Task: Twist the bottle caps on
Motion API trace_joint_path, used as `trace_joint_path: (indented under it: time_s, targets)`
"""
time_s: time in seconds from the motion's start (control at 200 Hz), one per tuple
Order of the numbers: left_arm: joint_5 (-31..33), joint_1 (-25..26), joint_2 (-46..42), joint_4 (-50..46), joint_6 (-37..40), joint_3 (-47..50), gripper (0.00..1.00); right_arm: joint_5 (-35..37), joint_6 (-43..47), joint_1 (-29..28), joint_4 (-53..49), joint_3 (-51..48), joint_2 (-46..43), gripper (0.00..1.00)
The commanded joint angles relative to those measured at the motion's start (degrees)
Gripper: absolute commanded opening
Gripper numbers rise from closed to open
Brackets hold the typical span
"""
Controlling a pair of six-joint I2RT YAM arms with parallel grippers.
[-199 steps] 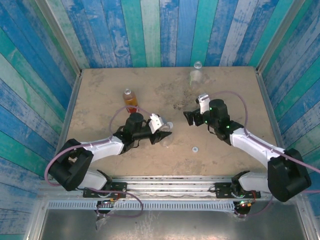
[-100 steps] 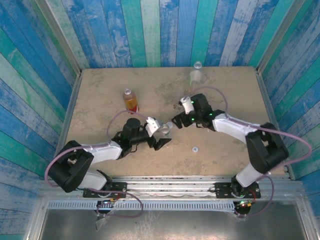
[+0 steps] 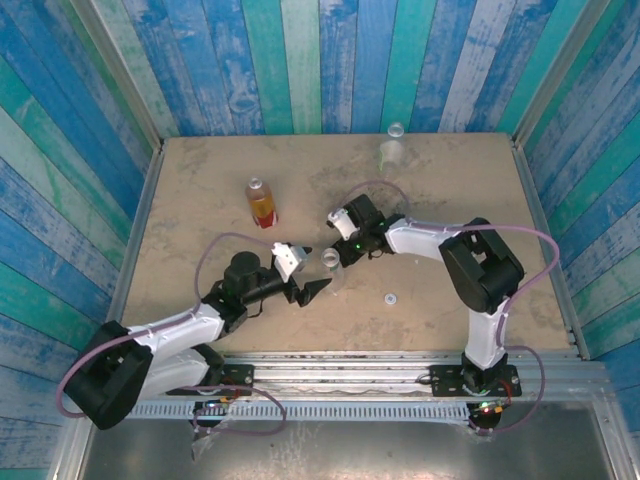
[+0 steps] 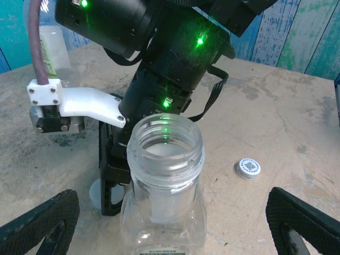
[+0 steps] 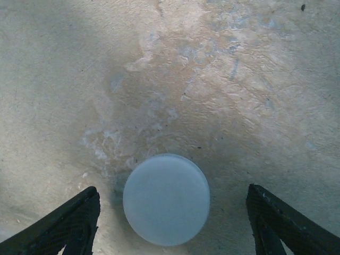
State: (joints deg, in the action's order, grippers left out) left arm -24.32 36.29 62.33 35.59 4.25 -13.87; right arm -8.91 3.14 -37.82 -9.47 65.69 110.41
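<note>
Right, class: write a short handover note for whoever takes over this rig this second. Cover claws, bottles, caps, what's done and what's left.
Left claw: open, fingers either side of the clear bottle, which stands upright with no cap.
Right claw: open around a white cap lying flat on the table, not gripped.
A spare cap lies loose nearby. The orange bottle and the far bottle stand further back; whether they are capped is unclear.
Done: nothing on this bottle.
Left: grip the cap, steady the bottle, screw it on.

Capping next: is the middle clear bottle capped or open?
Open: the clear bottle shows a bare threaded mouth; a white cap lies on the table nearby.
</note>
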Motion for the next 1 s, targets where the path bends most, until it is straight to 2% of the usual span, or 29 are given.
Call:
trace_joint_path:
  time_s: [0.0, 0.225, 0.255, 0.466, 0.731, 0.876, 0.996]
  targets:
    - [0.5, 0.2, -0.5, 2.5, 1.2, 1.7, 0.94, 5.5, 0.0, -0.3, -2.7, 0.5, 0.8, 0.71]
    - [4.9, 1.6, 6.3, 15.8, 0.7, 5.4, 0.94, 8.9, -6.6, 3.1, -1.1, -3.4, -2.6, 0.63]
    - [5.8, 2.2, 7.6, 17.4, 0.7, 5.5, 0.94, 8.9, -7.2, 5.3, -0.8, -3.9, -3.2, 0.62]
    - [11.4, 6.0, 20.8, 33.6, -0.6, 6.4, 0.94, 8.9, -9.0, 7.2, 0.8, -7.4, -6.7, 0.63]
    - [11.2, 6.2, 37.4, 54.2, -2.2, 7.3, 0.94, 7.6, -9.6, 7.2, 1.2, -8.3, -8.9, 0.67]
    - [11.5, 6.2, 41.4, 58.3, -1.2, 6.7, 1.0, 7.8, -9.7, 7.2, 1.1, -8.5, -9.2, 0.68]
    - [10.8, 6.2, 42.3, 56.4, 0.2, 5.2, 0.91, 7.9, -10.1, 7.2, 1.4, -8.9, -9.7, 0.68]
